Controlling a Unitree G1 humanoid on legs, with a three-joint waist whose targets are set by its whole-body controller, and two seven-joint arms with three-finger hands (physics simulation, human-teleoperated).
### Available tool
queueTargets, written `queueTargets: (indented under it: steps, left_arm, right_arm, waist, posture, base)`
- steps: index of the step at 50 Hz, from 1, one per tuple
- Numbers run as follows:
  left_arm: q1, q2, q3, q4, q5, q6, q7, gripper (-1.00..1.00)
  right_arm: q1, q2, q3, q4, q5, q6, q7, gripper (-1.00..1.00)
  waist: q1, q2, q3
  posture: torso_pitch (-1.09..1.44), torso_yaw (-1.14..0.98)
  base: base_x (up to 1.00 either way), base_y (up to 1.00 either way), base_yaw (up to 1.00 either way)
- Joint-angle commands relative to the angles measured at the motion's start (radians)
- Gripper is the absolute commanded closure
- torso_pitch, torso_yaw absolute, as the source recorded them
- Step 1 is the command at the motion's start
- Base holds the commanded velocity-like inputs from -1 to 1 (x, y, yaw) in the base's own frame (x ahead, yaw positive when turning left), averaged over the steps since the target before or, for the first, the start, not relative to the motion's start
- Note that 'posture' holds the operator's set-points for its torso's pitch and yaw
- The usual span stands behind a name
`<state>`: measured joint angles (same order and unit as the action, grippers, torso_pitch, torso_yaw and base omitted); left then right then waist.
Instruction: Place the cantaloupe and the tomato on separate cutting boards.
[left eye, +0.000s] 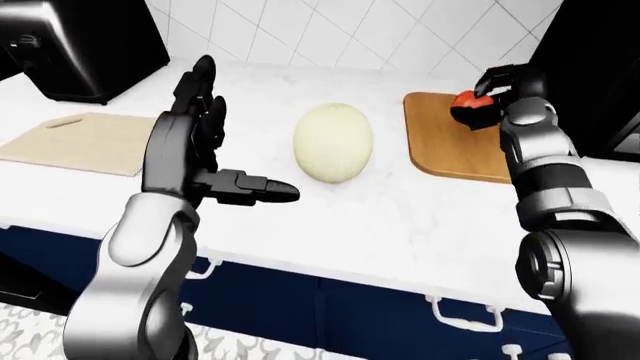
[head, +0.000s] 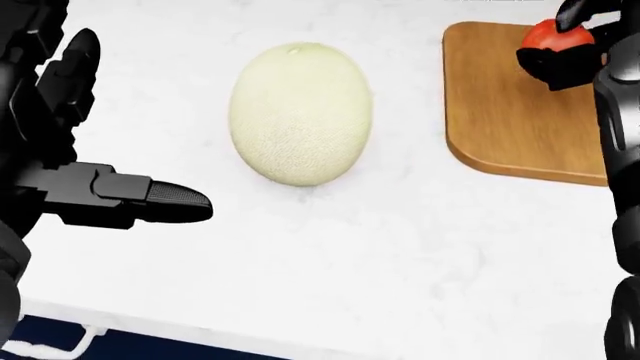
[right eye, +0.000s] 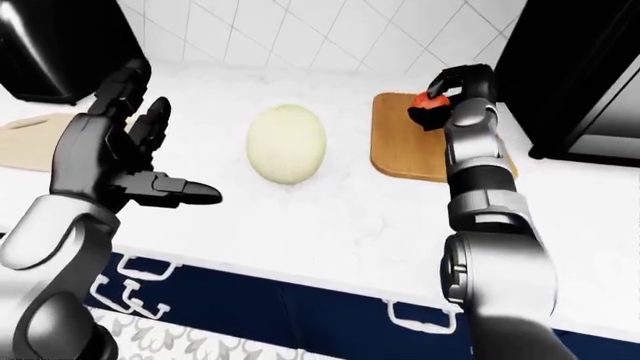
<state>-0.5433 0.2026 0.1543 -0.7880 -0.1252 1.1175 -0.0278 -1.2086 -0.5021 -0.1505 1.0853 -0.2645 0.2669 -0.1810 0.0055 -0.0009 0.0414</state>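
A pale green cantaloupe (head: 300, 112) lies on the white counter (head: 380, 255), left of a brown cutting board (head: 505, 120). My right hand (head: 565, 46) holds the red tomato (head: 552, 34) over the far part of that board, fingers closed round it. My left hand (head: 95, 142) hovers open to the left of the cantaloupe, thumb pointing toward it, not touching. A lighter cutting board (left eye: 75, 141) lies at the left of the left-eye view.
A black appliance (left eye: 85, 45) stands at the top left of the left-eye view, and a dark tall unit (right eye: 580, 75) rises on the right. White tiles back the counter. Navy drawers (left eye: 330, 307) with white handles run below its edge.
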Motion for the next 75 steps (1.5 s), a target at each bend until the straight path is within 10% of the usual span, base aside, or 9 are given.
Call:
queueTargets:
  steps: [1, 15, 23, 29, 50, 60, 75]
  left_arm:
    - [-0.025, 0.007, 0.005, -0.023, 0.002, -0.032, 0.003, -1.00]
    - [-0.047, 0.010, 0.003, -0.020, -0.001, -0.016, 0.008, -1.00]
    - [-0.048, 0.010, 0.001, -0.019, 0.002, -0.021, 0.010, -1.00]
    - [-0.056, 0.009, -0.002, -0.024, 0.004, -0.012, 0.013, -1.00]
    - [-0.299, 0.059, -0.056, 0.171, 0.030, 0.027, -0.024, -1.00]
    - [-0.368, 0.048, -0.213, 0.343, 0.276, -0.025, -0.227, -1.00]
    - [-0.445, -0.093, -0.266, 0.537, 0.671, -0.103, -0.503, -1.00]
  right_arm:
    - [-0.050, -0.017, -0.002, -0.020, -0.015, -0.052, -0.046, 1.00]
    - [-0.021, -0.023, 0.008, 0.039, -0.048, -0.061, -0.059, 0.71]
    - [-0.006, -0.019, 0.013, 0.061, -0.071, -0.080, -0.069, -0.47]
    - [-0.003, -0.021, 0.017, 0.058, -0.085, -0.082, -0.061, -0.76]
    - [0.144, -0.065, -0.037, -0.641, -0.090, 0.225, 0.236, -1.00]
    - [0.151, -0.045, -0.039, -0.718, -0.110, 0.260, 0.273, -1.00]
    - [0.162, -0.036, -0.041, -0.722, -0.109, 0.250, 0.269, -1.00]
  waist:
    - [0.001, -0.005, -0.031]
    - [0.004, -0.012, -0.030]
    - [0.005, -0.014, -0.029]
    - [0.006, -0.017, -0.029]
    - [0.014, -0.029, -0.017]
    - [0.013, -0.030, -0.018]
    - [0.014, -0.045, -0.022]
  posture:
    - [0.00, 0.00]
    - [0.00, 0.00]
    - [0.00, 0.00]
    - [0.00, 0.00]
    - [0.00, 0.00]
    - [0.00, 0.00]
    - [0.00, 0.00]
  base:
    - [0.00, 0.00, 0.00]
    - [0.00, 0.00, 0.00]
    - [0.00, 0.00, 0.00]
    - [0.00, 0.00, 0.00]
    - [0.00, 0.00, 0.00]
    - [0.00, 0.00, 0.00]
    - [0.00, 0.00, 0.00]
